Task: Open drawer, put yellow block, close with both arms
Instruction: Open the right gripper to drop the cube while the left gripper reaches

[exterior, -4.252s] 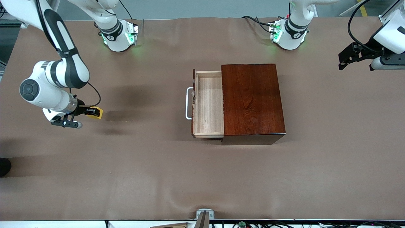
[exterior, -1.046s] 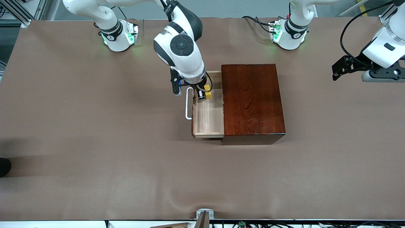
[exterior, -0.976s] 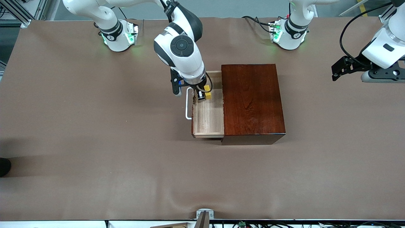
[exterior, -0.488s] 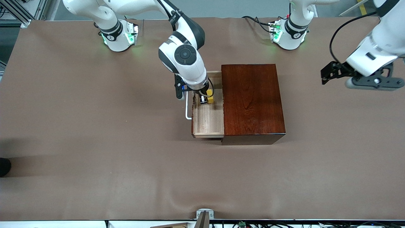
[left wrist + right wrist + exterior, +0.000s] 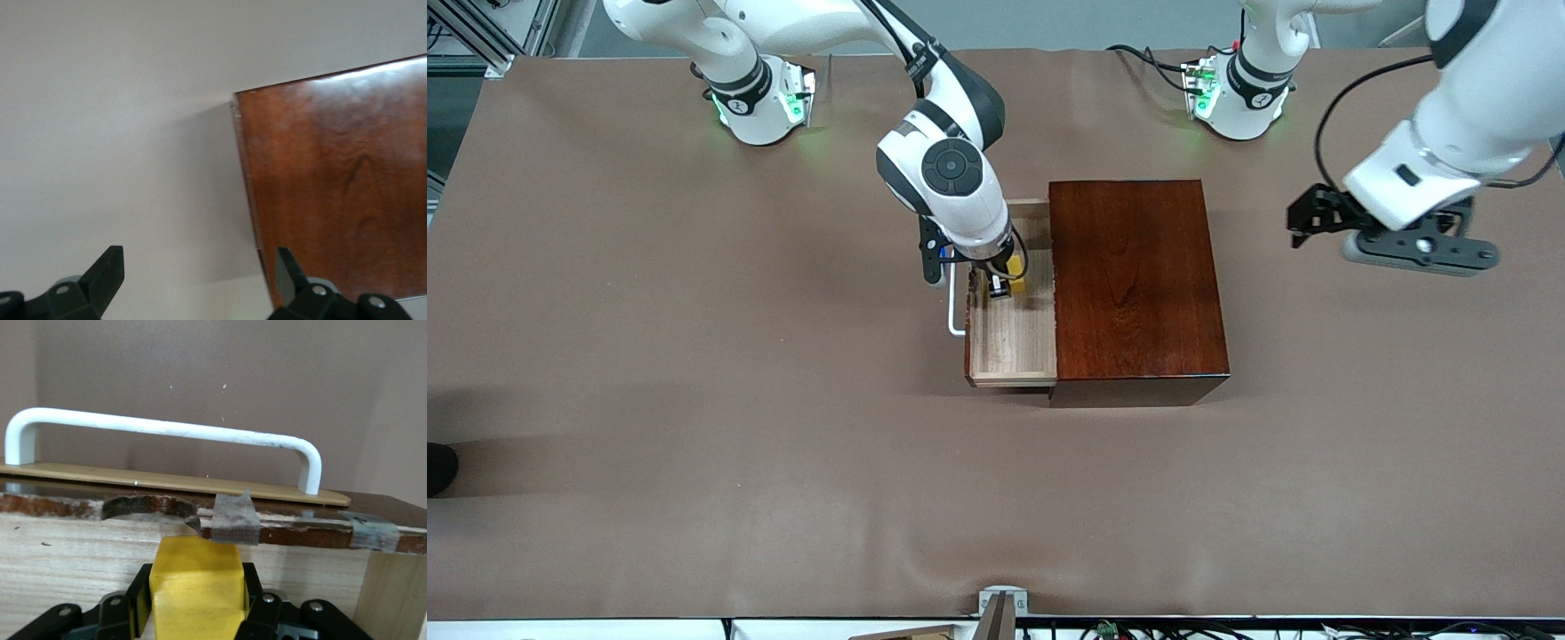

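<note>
Yellow block [image 5: 1016, 285] between right tool's [image 5: 1005, 286] fingers, inside drawer [image 5: 1014, 333]

My right arm reaches in from its base, wrist bent down, and the right hand [image 5: 1003, 286] sits low with its fingers [image 5: 133, 603] against a small cube. My left arm is raised, its left hand [image 5: 1307, 224] spread wide in the air.

Probably a robotics lab: two arms [image 5: 951, 178], covered table [image 5: 694, 400].
</note>
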Controlling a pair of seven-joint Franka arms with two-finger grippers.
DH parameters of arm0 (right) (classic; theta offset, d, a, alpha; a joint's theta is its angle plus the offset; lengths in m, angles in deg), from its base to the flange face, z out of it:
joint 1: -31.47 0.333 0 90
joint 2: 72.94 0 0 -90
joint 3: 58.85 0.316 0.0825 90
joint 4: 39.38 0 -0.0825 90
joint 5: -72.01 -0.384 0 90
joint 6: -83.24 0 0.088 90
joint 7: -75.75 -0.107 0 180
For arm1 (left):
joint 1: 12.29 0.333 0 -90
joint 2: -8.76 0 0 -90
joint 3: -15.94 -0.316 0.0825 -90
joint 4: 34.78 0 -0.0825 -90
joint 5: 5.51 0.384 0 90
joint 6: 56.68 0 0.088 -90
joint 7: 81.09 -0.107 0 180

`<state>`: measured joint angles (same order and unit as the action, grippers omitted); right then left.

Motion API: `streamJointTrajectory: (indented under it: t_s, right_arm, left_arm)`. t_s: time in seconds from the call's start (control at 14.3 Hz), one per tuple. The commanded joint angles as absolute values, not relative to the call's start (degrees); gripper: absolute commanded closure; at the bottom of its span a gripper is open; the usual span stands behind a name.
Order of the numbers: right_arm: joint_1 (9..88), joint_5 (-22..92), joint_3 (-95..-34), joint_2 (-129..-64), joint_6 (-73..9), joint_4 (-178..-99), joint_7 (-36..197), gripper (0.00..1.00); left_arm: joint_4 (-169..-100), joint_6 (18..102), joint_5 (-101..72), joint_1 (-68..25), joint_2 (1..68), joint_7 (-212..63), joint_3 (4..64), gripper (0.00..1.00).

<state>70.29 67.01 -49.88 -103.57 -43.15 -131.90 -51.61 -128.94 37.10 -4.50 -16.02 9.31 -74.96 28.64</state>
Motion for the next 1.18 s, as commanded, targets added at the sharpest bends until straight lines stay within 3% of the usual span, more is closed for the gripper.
streamJointTrajectory:
  t_s: [0.0,0.28,0.56,1.12]
  right_arm:
    - [70.4,66.7,-50.3,-103.9,-41.9,-129.1,-53.1,0.0]
    - [69.2,66.6,-50.7,-103.8,-32.0,-121.7,-52.3,0.0]
    - [67.1,66.8,-50.7,-103.1,-30.2,-118.6,-51.8,0.0]
    - [60.2,66.2,-50.4,-101.1,-20.0,-111.7,-40.0,0.0]
  left_arm:
    - [-127.4,35.6,-4.7,-17.0,10.5,-64.2,33.6,0.0]
    - [-128.1,34.5,-4.8,-17.0,11.6,-53.0,41.5,0.0]
    - [-127.9,35.2,-5.0,-18.6,14.7,-38.2,47.9,0.0]
    - [-126.9,44.0,-0.2,-28.8,22.1,-16.0,48.3,0.0]
